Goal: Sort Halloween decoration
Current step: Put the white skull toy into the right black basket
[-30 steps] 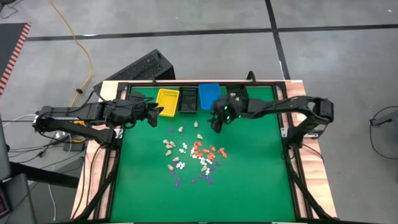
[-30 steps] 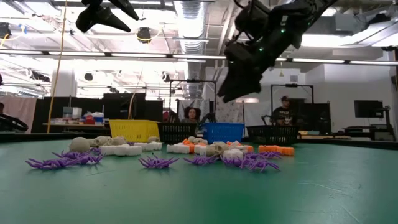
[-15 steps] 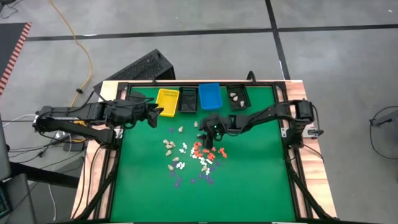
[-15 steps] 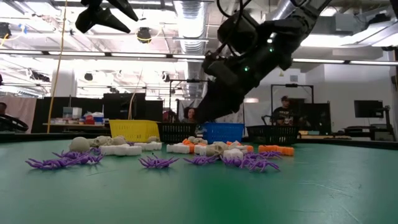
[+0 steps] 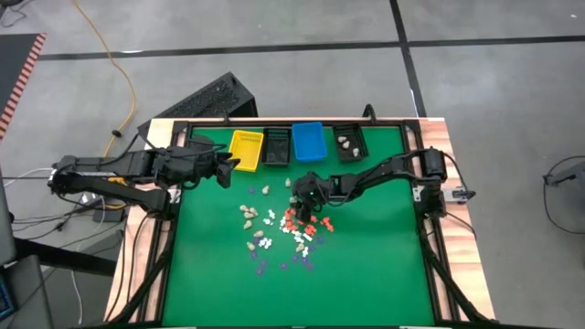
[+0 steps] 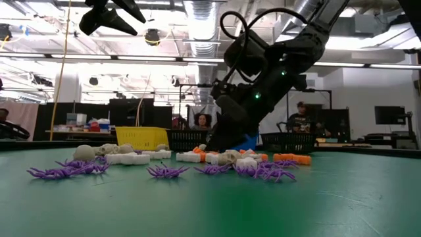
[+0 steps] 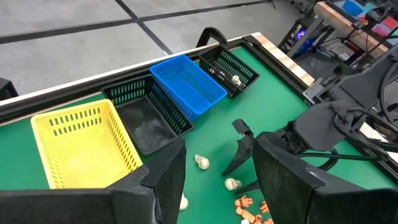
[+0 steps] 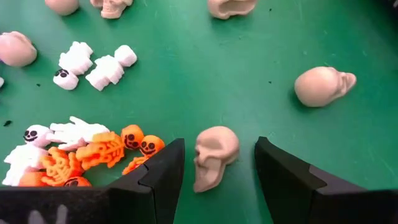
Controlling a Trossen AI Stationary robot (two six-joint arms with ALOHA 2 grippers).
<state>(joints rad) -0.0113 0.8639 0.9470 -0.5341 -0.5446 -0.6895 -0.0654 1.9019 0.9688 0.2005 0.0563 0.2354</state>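
The Halloween decoration [image 5: 288, 228] is a scatter of tiny white, beige, orange and purple pieces lying mid-table. My right gripper [image 8: 219, 144] is open and low over the pile's far edge [image 5: 299, 195]. Its fingers stand on either side of a beige skull [image 8: 214, 155] that lies on the green mat, with a gap on each side. A second skull [image 8: 323, 86] lies close by, and orange and white skeleton pieces [image 8: 93, 152] lie beside one finger. My left gripper [image 5: 228, 169] is open and waits raised near the yellow bin [image 5: 247, 144].
Along the far edge stand the yellow bin, a black bin [image 5: 275, 146], a blue bin [image 5: 308, 140] and another black bin [image 5: 348, 141] holding a few beige skulls. Purple spiders [image 6: 164, 171] lie at the pile's near side. The green mat is bare toward the near edge.
My right gripper has moved from beside the blue bin toward the near edge and a little left, going down to the table. It now sits low at the far edge of the pile, around a beige skull. The pieces have stayed where they were.
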